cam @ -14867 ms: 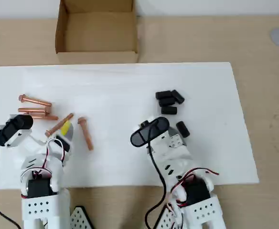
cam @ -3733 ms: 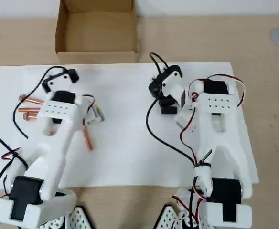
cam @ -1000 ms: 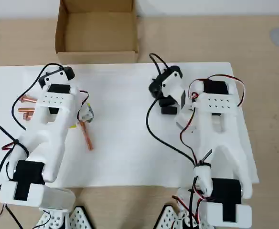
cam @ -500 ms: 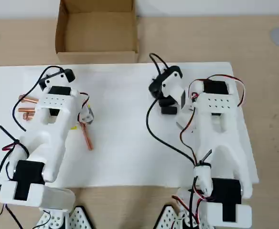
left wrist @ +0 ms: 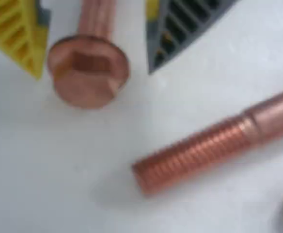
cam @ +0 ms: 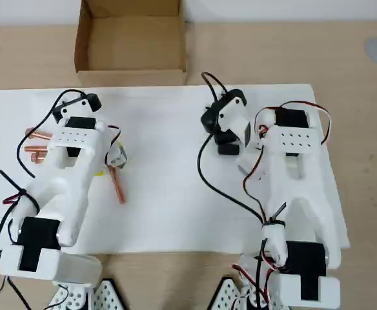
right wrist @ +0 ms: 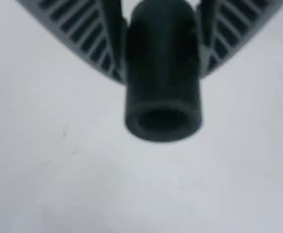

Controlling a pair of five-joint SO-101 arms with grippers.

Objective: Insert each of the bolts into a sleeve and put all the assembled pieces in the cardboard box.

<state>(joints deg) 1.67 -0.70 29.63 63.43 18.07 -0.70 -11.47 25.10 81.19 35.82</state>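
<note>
High view: both arms, folded back at the lower edge about fifteen seconds ago, now stretch out over the white sheet [cam: 169, 194]. The left gripper [cam: 115, 157] has drifted slightly leftward over the last few seconds and sits at the head end of a bolt [cam: 118, 187] in the left half of the frame. Other loose bolts [cam: 39, 135] lie near the left edge. The right gripper [cam: 230, 135] has barely moved in that time and hangs over the black sleeves [cam: 227, 149] right of centre. The cardboard box [cam: 82, 45] at the upper left holds nothing yet.

Left wrist view: the fingers [left wrist: 20, 34] stand released, one on each side of the bolt [left wrist: 88, 70] at the upper left. A gap shows on both sides of the shank, so the bolt is lined up but not gripped. A second bolt [left wrist: 214, 141] lies apart at the lower right.

Right wrist view: the fingers [right wrist: 78, 39] are clenched against both sides of a sleeve [right wrist: 163, 73] at the top centre, its open bore facing the camera. I cannot tell whether it is lifted off the sheet.

My reading is that the sleeve is secured and the bolt pickup is one closing move away. No pair is assembled, so the task is at an early stage.
</note>
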